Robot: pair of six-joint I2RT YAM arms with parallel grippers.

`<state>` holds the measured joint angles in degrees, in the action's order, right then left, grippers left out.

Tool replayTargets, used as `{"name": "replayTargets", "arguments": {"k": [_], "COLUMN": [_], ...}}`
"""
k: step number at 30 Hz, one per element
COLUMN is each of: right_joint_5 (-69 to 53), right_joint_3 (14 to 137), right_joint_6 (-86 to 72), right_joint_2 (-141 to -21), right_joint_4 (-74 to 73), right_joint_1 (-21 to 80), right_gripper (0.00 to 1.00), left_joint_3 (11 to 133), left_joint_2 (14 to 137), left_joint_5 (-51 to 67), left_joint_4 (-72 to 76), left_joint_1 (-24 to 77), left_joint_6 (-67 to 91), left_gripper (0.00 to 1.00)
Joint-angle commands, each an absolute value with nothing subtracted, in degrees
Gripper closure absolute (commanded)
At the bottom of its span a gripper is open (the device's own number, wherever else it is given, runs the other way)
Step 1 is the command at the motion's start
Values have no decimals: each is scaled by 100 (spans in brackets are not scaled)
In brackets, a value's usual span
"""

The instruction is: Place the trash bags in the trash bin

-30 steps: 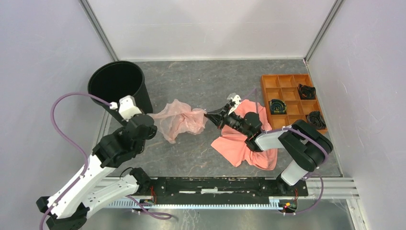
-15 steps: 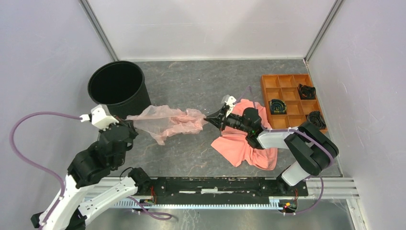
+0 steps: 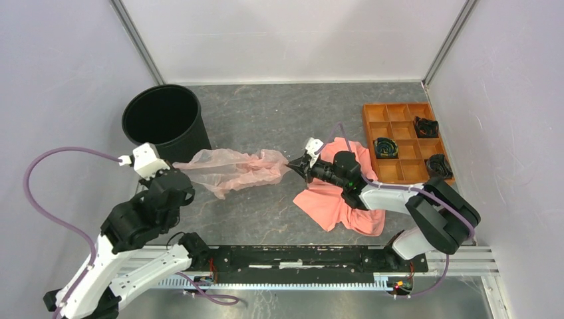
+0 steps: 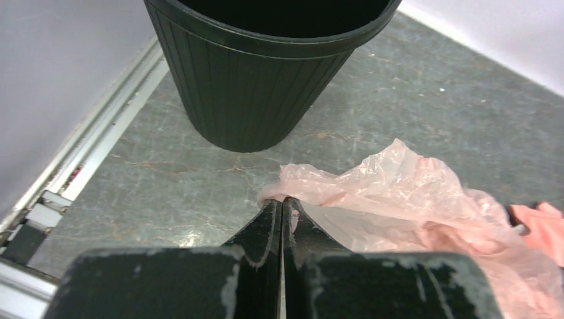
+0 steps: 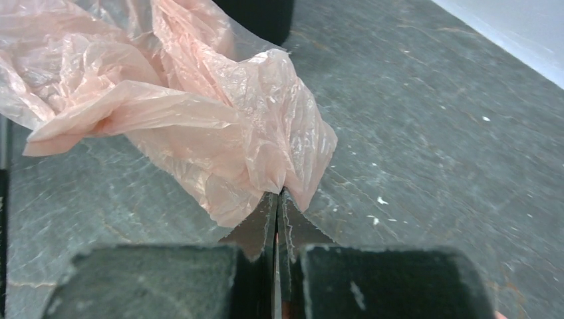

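The pale pink translucent trash bag hangs stretched between my two grippers just above the table. My left gripper is shut on the bag's left edge, in front of the black round trash bin, whose ribbed wall fills the top of the left wrist view. My right gripper is shut on the bag's right end. The bin stands upright and open at the far left.
A coral-orange cloth lies under my right arm. A flat orange tray with compartments holding dark rolled items sits at the far right. Metal rails edge the table at left and front.
My left arm pulled back and left from the bin's side, drawing the bag out long. My right gripper stayed almost in place with the bag's other end.
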<state>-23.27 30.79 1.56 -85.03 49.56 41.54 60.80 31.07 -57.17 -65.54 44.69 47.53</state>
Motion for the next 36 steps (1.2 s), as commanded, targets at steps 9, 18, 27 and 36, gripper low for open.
{"name": "replayTargets", "arguments": {"k": [9,18,27,36], "right_joint_5": [-985,-684,-672,-2236], "right_joint_3": [2944,3155,3341,3587], "right_joint_6": [148,-321,-834,-1547], "right_joint_2": [-8227,-8491,-8773,-9396], "right_joint_4": [4932,4619,4391,4820], "right_joint_1": [3980,3738,3443,2993], "right_gripper": [100,100,100,100], "left_joint_3": [6129,6235,6280,6243], "left_joint_2": [2732,2422,2426,2569], "left_joint_5": [-6526,-6372,-6208,-5301], "left_joint_4": [-6844,-6647,-6367,-5471], "left_joint_1": [4438,4438,4436,4438], "left_joint_6": [5199,5001,4790,4037], "left_gripper": [98,98,98,98]}}
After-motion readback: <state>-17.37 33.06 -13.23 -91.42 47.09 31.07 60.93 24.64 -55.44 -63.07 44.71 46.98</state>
